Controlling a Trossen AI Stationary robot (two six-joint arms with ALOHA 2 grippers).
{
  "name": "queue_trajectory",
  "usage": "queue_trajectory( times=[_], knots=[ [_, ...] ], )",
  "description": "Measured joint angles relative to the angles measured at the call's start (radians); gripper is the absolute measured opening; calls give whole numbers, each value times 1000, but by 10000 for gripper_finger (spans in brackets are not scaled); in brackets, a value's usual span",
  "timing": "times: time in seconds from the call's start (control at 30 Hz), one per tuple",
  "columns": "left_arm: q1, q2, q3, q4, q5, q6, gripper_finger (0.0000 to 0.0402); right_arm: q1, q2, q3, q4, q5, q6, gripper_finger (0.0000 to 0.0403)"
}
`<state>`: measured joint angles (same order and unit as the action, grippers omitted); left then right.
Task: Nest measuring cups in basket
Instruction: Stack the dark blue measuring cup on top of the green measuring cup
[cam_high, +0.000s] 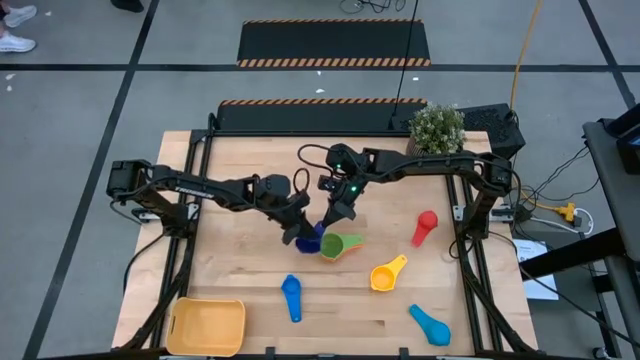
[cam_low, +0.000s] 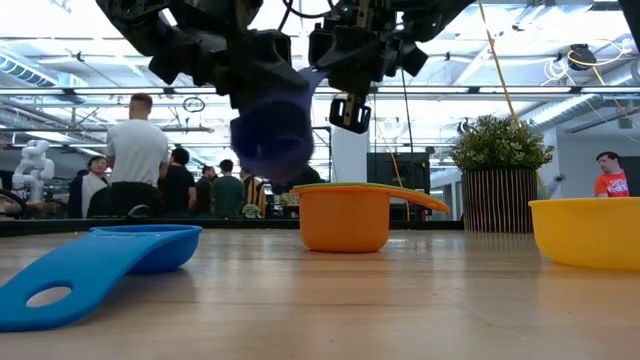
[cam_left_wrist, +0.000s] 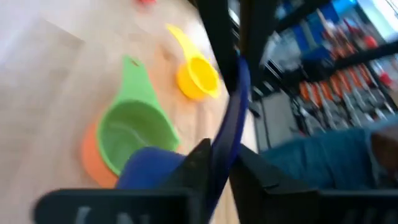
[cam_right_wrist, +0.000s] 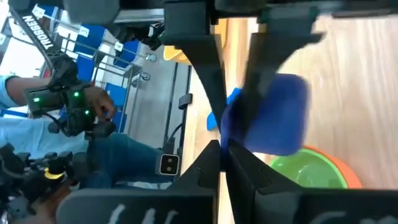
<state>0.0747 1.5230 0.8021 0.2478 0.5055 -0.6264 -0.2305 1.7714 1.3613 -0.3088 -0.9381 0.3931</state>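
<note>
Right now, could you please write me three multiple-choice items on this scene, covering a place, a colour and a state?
1. Where on the table is the basket?
A. In the middle
B. Near corner on the left arm's side
C. Far corner on the right arm's side

2. What colour is the cup nested in the orange cup?
A. Red
B. Green
C. Yellow

3. How is the dark blue cup?
A. Lying on the table
B. Up off the table
C. Inside the basket

Answers:
1 B: the high view shows it in that corner.
2 B: the green cup sits inside it.
3 B: the low view shows it in the air, where the left gripper and right gripper meet, the right one shut on it.
</note>
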Motion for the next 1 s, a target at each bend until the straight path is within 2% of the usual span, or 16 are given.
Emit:
queue_trajectory(
  times=[0.2,0.3,0.37,0.47,0.63,0.87,1.0],
  knots=[
    [-40,-35,2,-27,-231,-13,174,-15,0,0,-25,18,39,1],
    [-52,-67,2,-38,-292,-18,222,-24,-2,0,-34,19,70,1],
    [-57,-103,2,-86,-326,-29,239,-26,-13,0,-52,21,83,1],
    [-68,-138,3,-125,-381,-42,239,-30,-42,1,-99,21,94,1],
    [-84,-212,3,-256,-443,-36,209,-32,-103,0,-231,34,92,1],
    [-108,-262,0,-404,-481,-39,163,-22,-213,0,-394,133,119,0],
    [-131,-269,0,-455,-484,-69,149,-3,-287,0,-421,195,165,0]
  ],
)
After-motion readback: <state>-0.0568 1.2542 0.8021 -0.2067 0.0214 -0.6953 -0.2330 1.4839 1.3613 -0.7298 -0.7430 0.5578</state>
